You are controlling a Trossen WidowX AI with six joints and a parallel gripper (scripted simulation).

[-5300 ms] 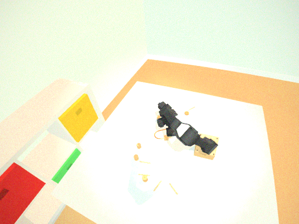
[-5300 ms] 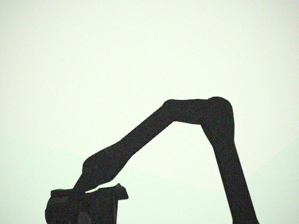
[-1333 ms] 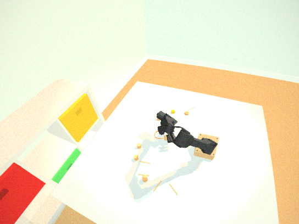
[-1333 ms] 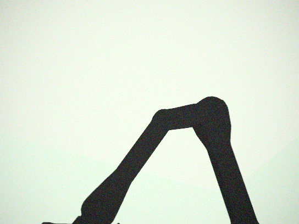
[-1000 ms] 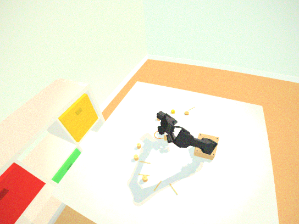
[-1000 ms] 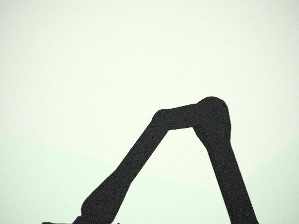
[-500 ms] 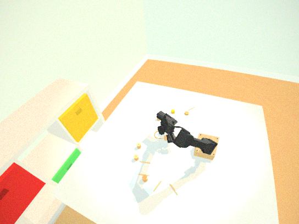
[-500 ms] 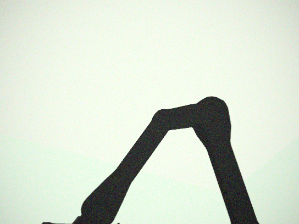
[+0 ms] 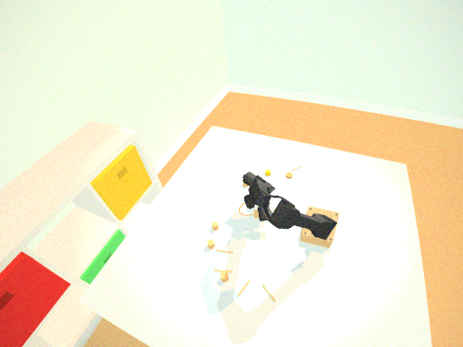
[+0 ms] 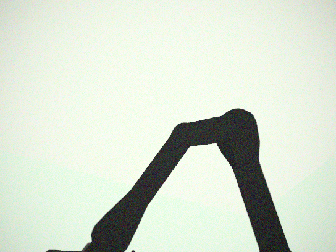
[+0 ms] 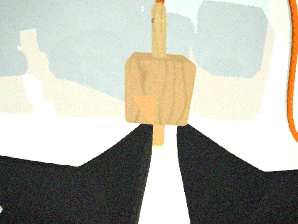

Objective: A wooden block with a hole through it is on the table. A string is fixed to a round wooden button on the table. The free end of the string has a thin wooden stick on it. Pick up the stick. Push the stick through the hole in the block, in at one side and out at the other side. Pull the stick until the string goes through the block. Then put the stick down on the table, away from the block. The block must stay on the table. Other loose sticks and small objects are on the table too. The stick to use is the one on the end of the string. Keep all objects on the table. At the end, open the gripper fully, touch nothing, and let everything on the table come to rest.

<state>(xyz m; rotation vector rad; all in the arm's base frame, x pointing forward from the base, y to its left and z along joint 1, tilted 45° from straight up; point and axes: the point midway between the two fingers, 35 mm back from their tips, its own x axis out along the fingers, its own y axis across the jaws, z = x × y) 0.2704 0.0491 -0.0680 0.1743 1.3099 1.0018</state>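
Observation:
In the wrist view the wooden block [image 11: 160, 87] stands on the table just ahead of my fingers. The thin wooden stick [image 11: 159, 35] passes through its hole. Its far end carries the orange string [image 11: 291, 75], which curves away on the right. Its near tip pokes out of the block's near face between my fingertips. My gripper [image 11: 164, 127] [image 9: 250, 201] is low over the table and open around that tip. In the top view the arm hides most of the block, and a loop of the string [image 9: 242, 208] shows beside it. The exterior view shows only the arm's silhouette.
Small wooden pieces [image 9: 214, 225] [image 9: 210, 243] [image 9: 267, 172] [image 9: 289, 174] and loose sticks [image 9: 224, 251] [image 9: 243, 288] [image 9: 268, 292] lie around. The arm's wooden base [image 9: 329, 213] is to the right. A shelf with yellow [image 9: 121, 180], green [image 9: 102, 257] and red [image 9: 25, 298] bins stands beyond the left table edge.

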